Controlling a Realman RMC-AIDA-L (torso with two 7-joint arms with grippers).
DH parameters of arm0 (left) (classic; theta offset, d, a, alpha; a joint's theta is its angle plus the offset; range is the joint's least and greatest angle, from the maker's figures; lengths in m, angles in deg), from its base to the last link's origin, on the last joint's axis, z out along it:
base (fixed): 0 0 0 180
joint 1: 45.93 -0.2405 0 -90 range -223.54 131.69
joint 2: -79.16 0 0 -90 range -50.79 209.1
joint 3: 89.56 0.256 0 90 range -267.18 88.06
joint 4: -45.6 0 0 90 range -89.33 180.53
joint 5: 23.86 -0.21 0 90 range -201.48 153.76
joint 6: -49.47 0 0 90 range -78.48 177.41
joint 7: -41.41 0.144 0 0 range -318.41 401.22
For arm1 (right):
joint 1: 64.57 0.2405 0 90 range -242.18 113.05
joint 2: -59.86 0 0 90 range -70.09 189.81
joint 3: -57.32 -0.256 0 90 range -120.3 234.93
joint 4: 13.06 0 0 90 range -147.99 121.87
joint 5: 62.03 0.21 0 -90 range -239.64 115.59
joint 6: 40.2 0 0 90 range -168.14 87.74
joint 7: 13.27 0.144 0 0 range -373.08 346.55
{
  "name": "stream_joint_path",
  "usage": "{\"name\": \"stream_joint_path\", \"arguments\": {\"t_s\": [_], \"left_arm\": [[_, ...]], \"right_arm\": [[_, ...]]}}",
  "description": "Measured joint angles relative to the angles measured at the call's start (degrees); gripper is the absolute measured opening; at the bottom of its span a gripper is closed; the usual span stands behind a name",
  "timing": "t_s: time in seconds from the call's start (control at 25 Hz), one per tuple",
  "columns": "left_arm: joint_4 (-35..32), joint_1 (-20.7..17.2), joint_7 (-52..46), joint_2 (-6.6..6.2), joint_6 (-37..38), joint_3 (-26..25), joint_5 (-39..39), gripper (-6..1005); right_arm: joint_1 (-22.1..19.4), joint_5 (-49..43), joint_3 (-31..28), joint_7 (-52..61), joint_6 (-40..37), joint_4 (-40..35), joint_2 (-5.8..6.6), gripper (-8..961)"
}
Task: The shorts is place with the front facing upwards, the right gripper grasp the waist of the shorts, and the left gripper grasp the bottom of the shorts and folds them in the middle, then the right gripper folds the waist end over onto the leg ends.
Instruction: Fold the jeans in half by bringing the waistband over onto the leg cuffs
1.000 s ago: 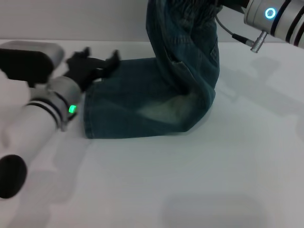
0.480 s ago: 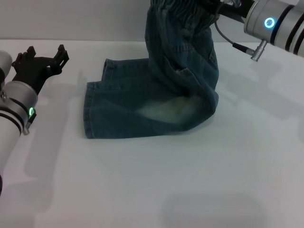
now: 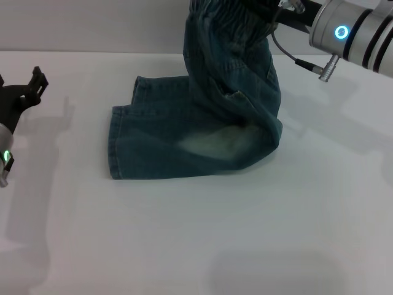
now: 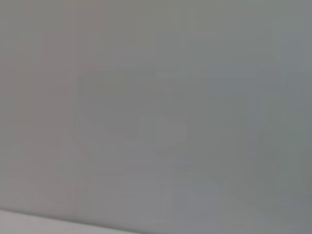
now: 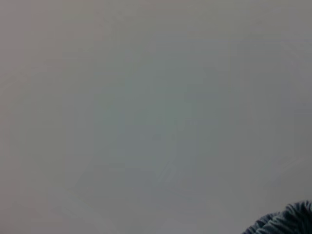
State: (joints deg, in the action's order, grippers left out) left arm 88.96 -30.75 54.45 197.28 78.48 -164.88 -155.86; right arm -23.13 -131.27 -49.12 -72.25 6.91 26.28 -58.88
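Your right gripper (image 3: 270,9) is clamped on the waist of the shorts (image 3: 224,15), holding it up above the table (image 3: 245,246). Below it, the shorts (image 3: 196,129) lie folded, leg ends (image 3: 116,144) flat towards your left. Your left gripper (image 3: 21,98) sits well apart at the table's left edge; its fingers seem spread, though it is partly cut off.

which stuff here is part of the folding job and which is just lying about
Part of the job:
- shorts
- waist of the shorts, lifted by the right gripper
- leg ends, flat on the table
- left gripper, off to the left, empty

Lying about:
- nothing but the white table
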Motion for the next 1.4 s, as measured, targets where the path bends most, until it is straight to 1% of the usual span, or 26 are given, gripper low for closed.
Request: {"name": "stream_joint_path", "arguments": {"t_s": [0.32, 0.64, 0.68, 0.84, 1.2, 1.4], "left_arm": [[-0.20, -0.03, -0.03, 0.01, 0.13, -0.59, -0.01, 809], [-0.76, 0.61, -0.13, 0.14, 0.17, -0.61, -0.02, 809], [-0.76, 0.67, -0.13, 0.14, 0.17, -0.61, -0.01, 809], [-0.74, 0.95, -0.19, 0.17, 0.17, -0.48, -0.01, 809], [-0.50, 1.52, -1.02, 0.24, 1.11, -0.24, -0.02, 809], [-0.62, 2.28, -2.96, 0.26, 1.61, 0.89, -0.20, 809]], "right_arm": [[1.95, 0.00, 1.91, 0.48, 0.27, -0.72, 0.00, 52], [4.72, 2.52, 8.33, 0.94, -0.09, -1.18, -0.10, 52], [4.72, 2.52, 8.33, 0.94, -0.09, -1.18, -0.10, 52], [5.34, 4.52, 11.54, 1.13, -0.47, -1.90, -0.19, 52], [6.65, 4.63, 13.41, 1.98, -2.26, -3.32, -0.18, 49], [7.25, 4.90, 14.14, 3.40, -1.61, -3.91, -0.16, 46]]}}
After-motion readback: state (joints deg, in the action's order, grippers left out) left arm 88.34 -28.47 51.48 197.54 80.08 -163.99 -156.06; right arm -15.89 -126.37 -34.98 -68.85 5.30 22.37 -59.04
